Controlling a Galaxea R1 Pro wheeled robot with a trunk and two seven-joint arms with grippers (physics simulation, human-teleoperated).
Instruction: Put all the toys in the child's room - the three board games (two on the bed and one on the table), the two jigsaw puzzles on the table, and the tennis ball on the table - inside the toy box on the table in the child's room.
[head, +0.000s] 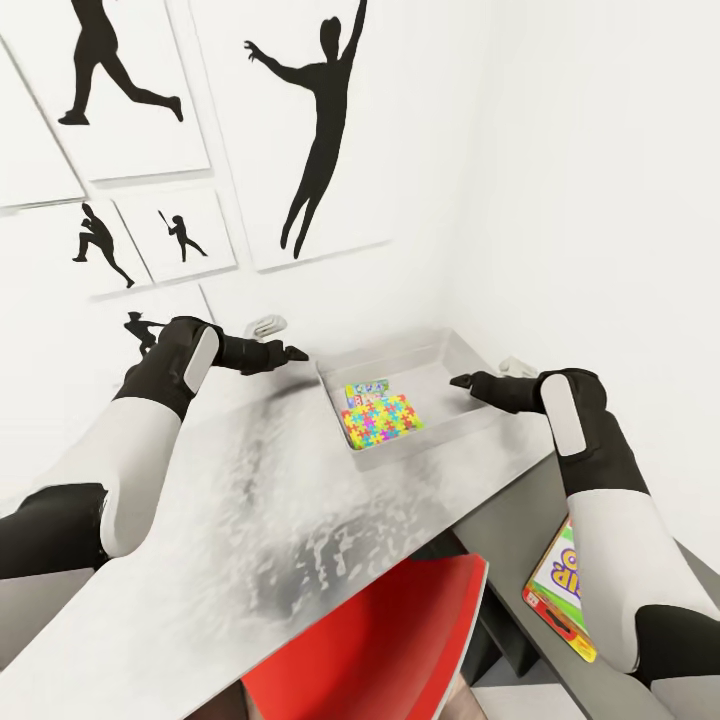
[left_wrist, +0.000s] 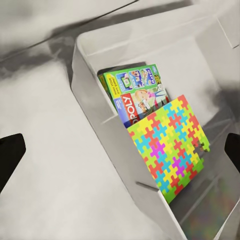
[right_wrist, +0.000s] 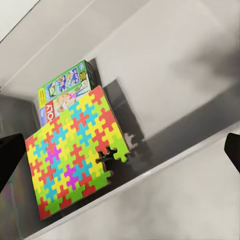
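One jigsaw puzzle (head: 381, 420) lies tilted inside the toy box (head: 440, 350).

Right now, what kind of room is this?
Likely a child's room: black silhouette sports posters on white walls, a grey toy box holding a colourful jigsaw puzzle, and a red chair at the table.

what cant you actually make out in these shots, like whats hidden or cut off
- Board game under the jigsaw puzzle in the toy box: the puzzle covers much of its lid, so the left wrist view reads just "POLY".
- Green box beneath: mostly covered, some of its print too small to read.
- Box on the dark desk: right arm hides part of it in the head view.
- Left tool and right tool: finger gap unclear in the head view.
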